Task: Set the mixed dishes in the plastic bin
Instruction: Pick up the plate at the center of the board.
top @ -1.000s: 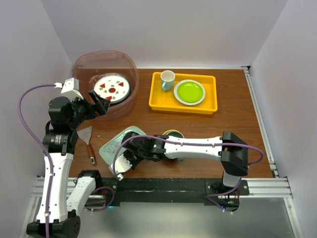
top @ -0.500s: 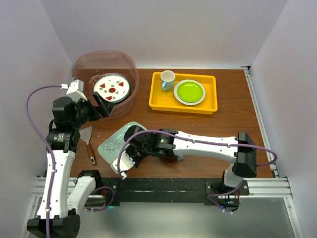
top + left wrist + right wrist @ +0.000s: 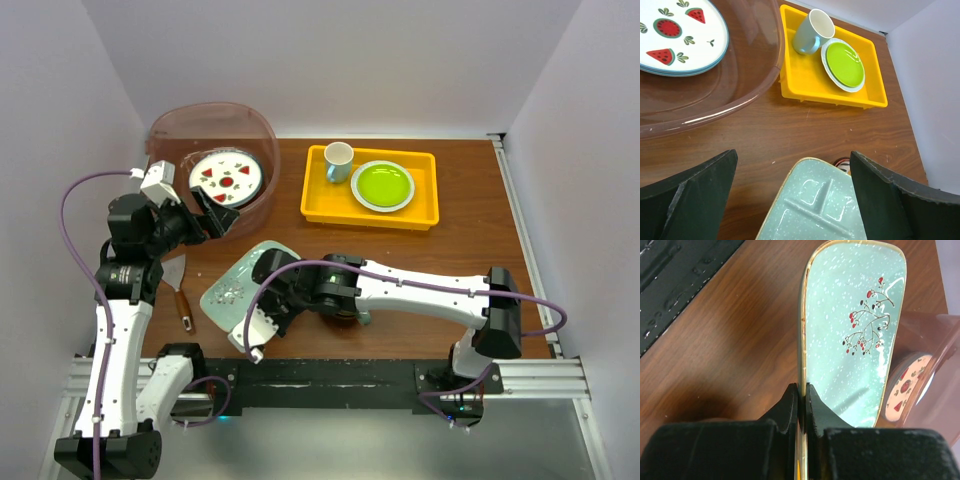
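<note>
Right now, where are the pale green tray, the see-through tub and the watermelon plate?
pale green tray [image 3: 852, 335], right wrist view, middle of its speckled face.
plastic bin [image 3: 757, 60], left wrist view, bare inner wall.
watermelon plate [image 3: 226, 180], top view, centre of the plate.

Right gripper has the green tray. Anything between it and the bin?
Yes. The open left gripper hangs at the bin's near wall, directly between the green tray and the bin; move it aside first.
</note>
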Available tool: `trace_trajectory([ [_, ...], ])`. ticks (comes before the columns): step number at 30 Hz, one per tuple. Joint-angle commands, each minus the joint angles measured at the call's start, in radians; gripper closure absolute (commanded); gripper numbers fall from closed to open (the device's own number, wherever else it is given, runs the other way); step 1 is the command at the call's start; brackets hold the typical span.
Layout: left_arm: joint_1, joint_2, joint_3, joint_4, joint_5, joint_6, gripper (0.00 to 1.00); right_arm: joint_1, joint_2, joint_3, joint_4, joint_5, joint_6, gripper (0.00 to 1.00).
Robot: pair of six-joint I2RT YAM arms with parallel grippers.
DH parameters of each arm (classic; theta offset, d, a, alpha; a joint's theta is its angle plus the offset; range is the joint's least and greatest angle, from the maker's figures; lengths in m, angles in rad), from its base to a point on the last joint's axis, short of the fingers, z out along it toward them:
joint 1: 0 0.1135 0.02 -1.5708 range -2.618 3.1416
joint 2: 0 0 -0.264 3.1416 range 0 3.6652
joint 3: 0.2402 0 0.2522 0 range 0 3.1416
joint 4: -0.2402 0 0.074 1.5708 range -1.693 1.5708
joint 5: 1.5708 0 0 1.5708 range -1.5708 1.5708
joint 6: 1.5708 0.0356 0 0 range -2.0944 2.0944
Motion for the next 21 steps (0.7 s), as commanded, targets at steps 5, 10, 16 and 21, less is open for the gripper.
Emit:
trace_trajectory([
  [5, 0.005, 0.006, -0.010, 0.063, 0.107, -0.037, 0.00, 0.001, -0.107, 0.075, 0.038, 0.048, -0.095, 1.00],
  [10, 0.005, 0.028, -0.019, 0.077, 0.182, -0.070, 0.00, 0.001, -0.114, 0.070, 0.058, 0.087, -0.110, 1.00],
  [16, 0.003, 0.045, -0.027, 0.071, 0.219, -0.089, 0.00, 0.000, -0.117, 0.058, 0.081, 0.104, -0.113, 1.00],
  [21, 0.002, 0.046, -0.022, 0.060, 0.227, -0.073, 0.00, 0.000, -0.122, 0.053, 0.089, 0.123, -0.118, 1.00],
])
